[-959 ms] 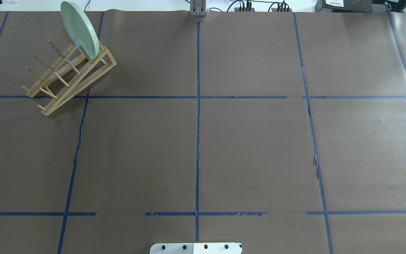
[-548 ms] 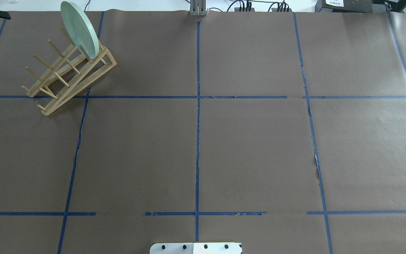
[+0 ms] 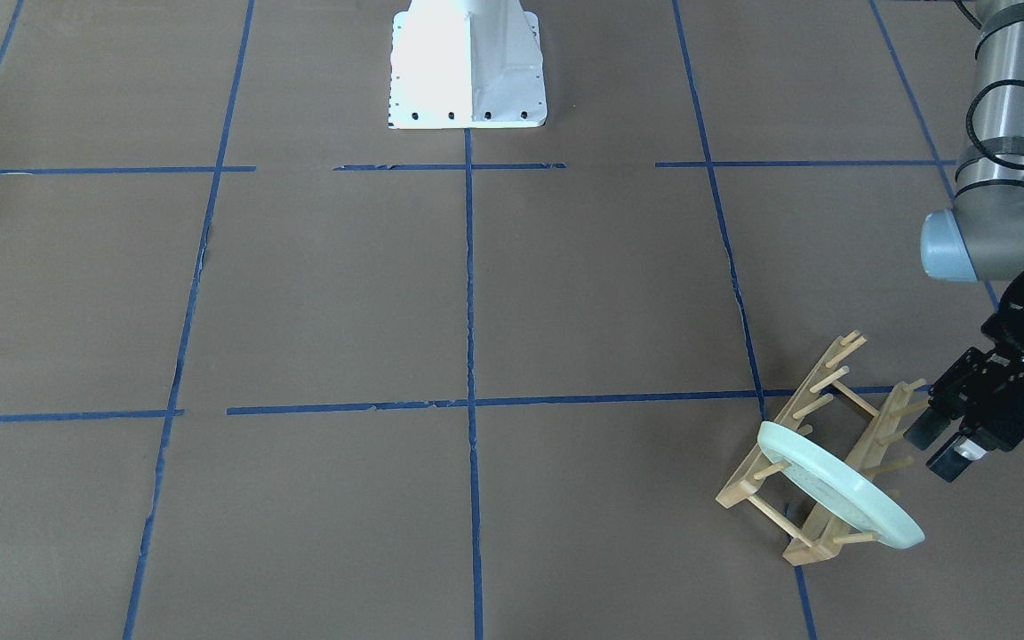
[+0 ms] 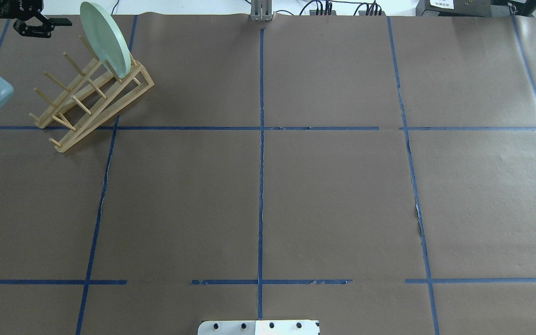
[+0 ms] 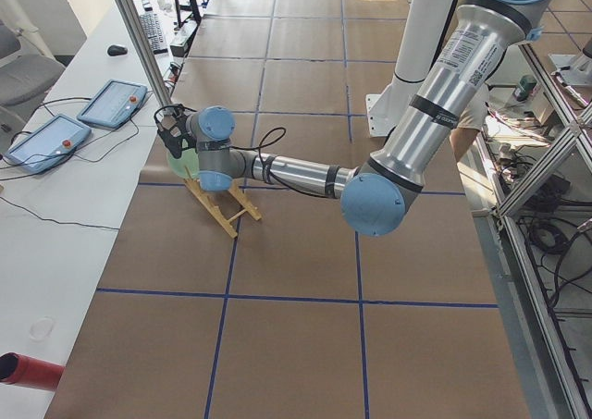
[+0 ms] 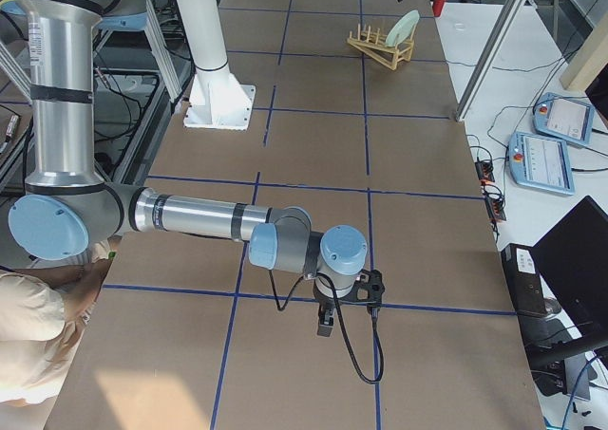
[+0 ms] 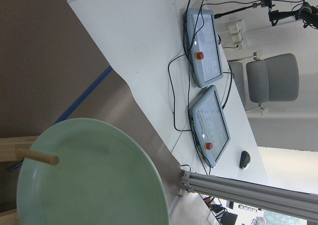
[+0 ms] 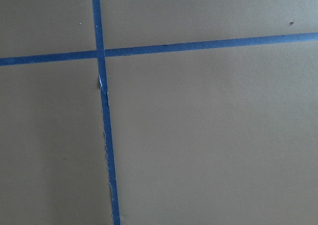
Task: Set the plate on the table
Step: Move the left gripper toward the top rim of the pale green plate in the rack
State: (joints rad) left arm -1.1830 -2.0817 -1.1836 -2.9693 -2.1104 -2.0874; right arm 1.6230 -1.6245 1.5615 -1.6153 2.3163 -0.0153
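Note:
The pale mint-green plate (image 4: 105, 39) stands on edge in the last slot of the wooden peg rack (image 4: 91, 100) at the table's (image 4: 333, 195) far left. It also shows in the front view (image 3: 841, 489) and fills the lower left of the left wrist view (image 7: 94, 175). My left gripper (image 4: 58, 27) is open and empty, level with the plate's upper rim and a short gap from it; in the front view (image 3: 928, 453) it hangs beside the rack (image 3: 832, 369). My right gripper (image 6: 347, 307) shows only in the exterior right view, low over the table; I cannot tell if it is open.
The white robot base (image 3: 468, 67) stands at the table's near middle edge. Beyond the far edge, behind the plate, two teach pendants (image 7: 206, 96) and cables lie on a white bench. An aluminium post (image 5: 139, 40) stands near the rack.
My left arm has come into the overhead view from the left. Its gripper has moved right along the far edge, toward the plate's rim. Plate and rack have not moved.

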